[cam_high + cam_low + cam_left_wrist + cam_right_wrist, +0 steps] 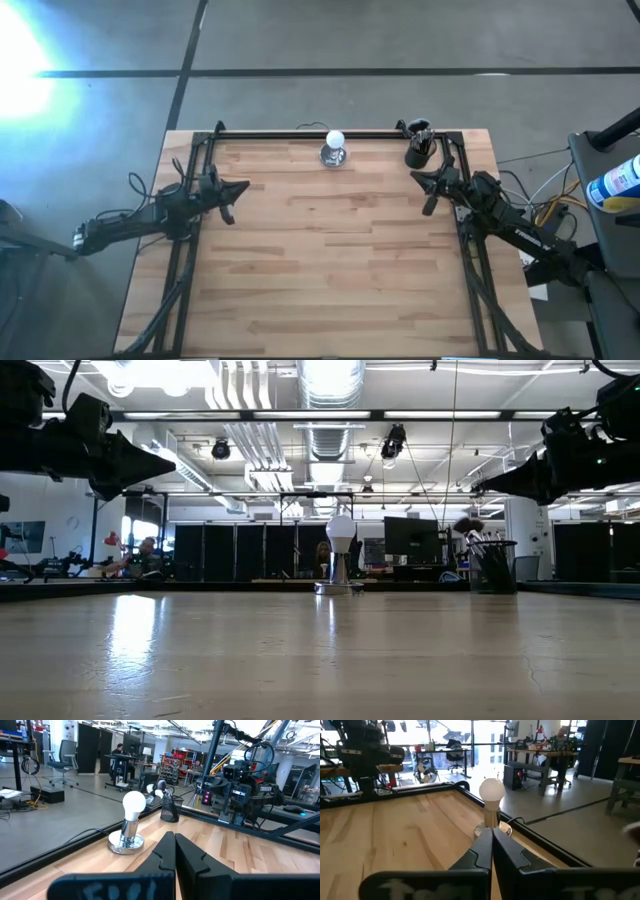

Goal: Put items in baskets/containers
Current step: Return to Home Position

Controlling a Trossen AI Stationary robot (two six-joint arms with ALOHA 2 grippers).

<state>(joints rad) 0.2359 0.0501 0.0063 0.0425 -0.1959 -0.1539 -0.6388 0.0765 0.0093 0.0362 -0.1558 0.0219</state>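
Up above the desk (330,265), found left pincer (241,187) and right pincer (419,180) both pinched shut on nothing at opposite sides, and saw brushes (419,129) standing in black cup (417,157) at far right corner.

At the worktop's (330,260) far edge, the bulb-topped stand (334,152) sits midway; the cup (418,152), brushes (419,129) seemingly inside, stands near the right corner.

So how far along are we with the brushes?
Looks essentially done: brushes stand in the black cup, and no loose ones show on the table. Nothing in hand: the left gripper and right gripper are shut and empty, raised at the sides. Left: probably just parking the arms.
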